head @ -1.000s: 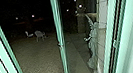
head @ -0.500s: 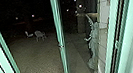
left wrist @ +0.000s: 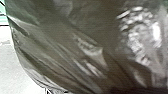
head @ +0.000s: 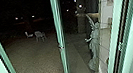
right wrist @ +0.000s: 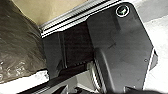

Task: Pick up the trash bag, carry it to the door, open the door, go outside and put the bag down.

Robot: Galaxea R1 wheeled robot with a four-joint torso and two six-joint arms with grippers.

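From my seat I'm looking through a green-framed doorway at a dark yard. The glass door stands open near the middle, its handle facing left. Left of centre are two pale chairs; a statue shows in or through the glass, near the right wall. Marks on the pale panel there are too small for me to read. The dark trash bag is close by my left wrist; I can't tell how either gripper stands
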